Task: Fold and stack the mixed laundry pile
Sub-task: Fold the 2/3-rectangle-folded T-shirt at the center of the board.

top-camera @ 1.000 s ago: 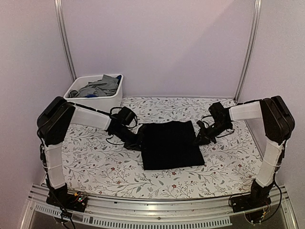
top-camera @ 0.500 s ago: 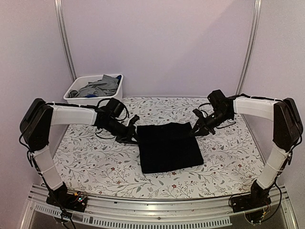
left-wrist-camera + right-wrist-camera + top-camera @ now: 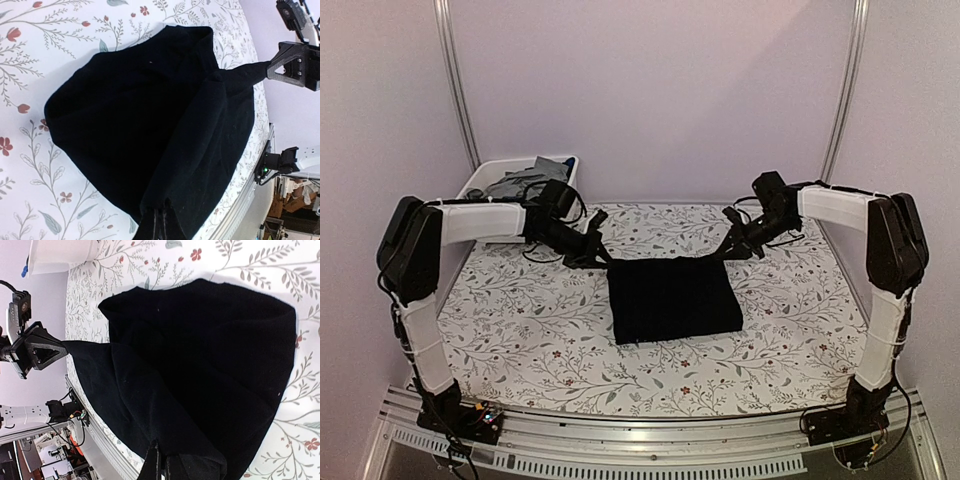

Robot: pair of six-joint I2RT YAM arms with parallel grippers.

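Observation:
A black T-shirt [image 3: 672, 298] lies folded into a rectangle in the middle of the floral table. My left gripper [image 3: 604, 257] is shut on its far left corner, and my right gripper [image 3: 722, 254] is shut on its far right corner. In the left wrist view, my left gripper [image 3: 162, 221] pinches black cloth [image 3: 150, 110], and a flap runs taut to the right gripper [image 3: 292, 67]. The right wrist view shows my right gripper [image 3: 163, 460] clamped on the same flap [image 3: 200, 365]. The rest of the laundry pile, grey garments [image 3: 523, 181] and a bit of blue [image 3: 568, 160], is in the bin.
A white plastic bin [image 3: 483, 178] stands at the back left corner, partly behind my left arm, and shows in the right wrist view too [image 3: 60, 252]. The flowered tablecloth [image 3: 520, 320] covers the table. Metal posts rise at both back corners.
Both grippers have moved toward the back of the table, still shut on the black T-shirt's corners. The shirt has shifted back a little and looks shorter front to back.

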